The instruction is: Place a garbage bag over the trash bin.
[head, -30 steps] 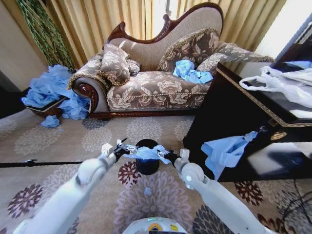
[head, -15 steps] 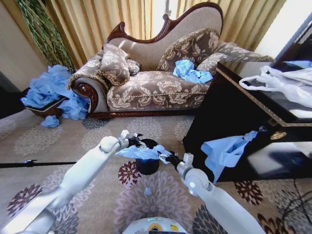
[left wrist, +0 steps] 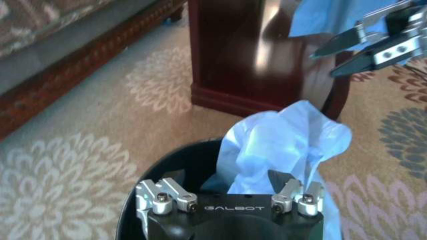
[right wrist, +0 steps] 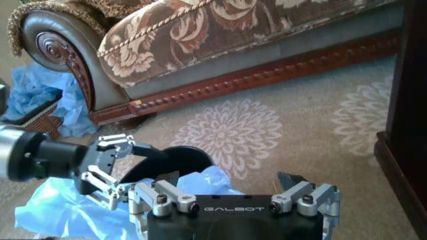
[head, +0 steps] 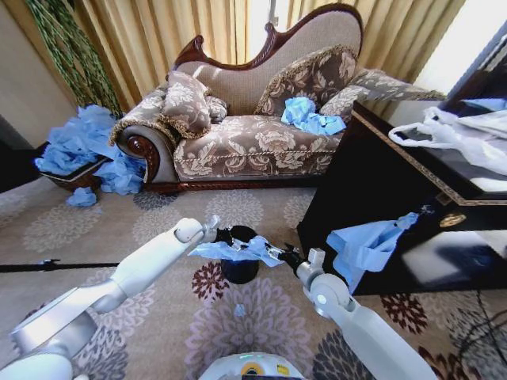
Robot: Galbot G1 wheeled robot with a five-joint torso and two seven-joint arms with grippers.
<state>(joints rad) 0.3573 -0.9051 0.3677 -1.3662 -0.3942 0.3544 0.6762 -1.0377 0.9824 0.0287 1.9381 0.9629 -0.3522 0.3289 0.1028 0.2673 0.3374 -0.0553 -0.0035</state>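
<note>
The light-blue garbage bag (head: 234, 251) lies crumpled across the near side of the black trash bin (head: 238, 271), partly sagging into its mouth (left wrist: 280, 142). My left gripper (head: 225, 235) hovers over the bin's rim (left wrist: 175, 156), its fingers spread with the bag below them (right wrist: 63, 215). My right gripper (head: 279, 254) is at the bag's other end, just right of the bin. In the left wrist view the right gripper (left wrist: 327, 64) shows a gap between its tips and nothing in it. The bin's upper part is partly hidden behind the bag.
A dark cabinet (head: 372, 190) stands close on the right with another blue bag (head: 366, 244) hanging on it and white bags (head: 455, 134) on top. The sofa (head: 253, 134) is behind the bin. A heap of blue bags (head: 83, 146) lies far left.
The left gripper moved right and farther out, over the bin's rim. The right gripper shifted slightly right. The bag, stretched between them before, now sags onto the bin.
</note>
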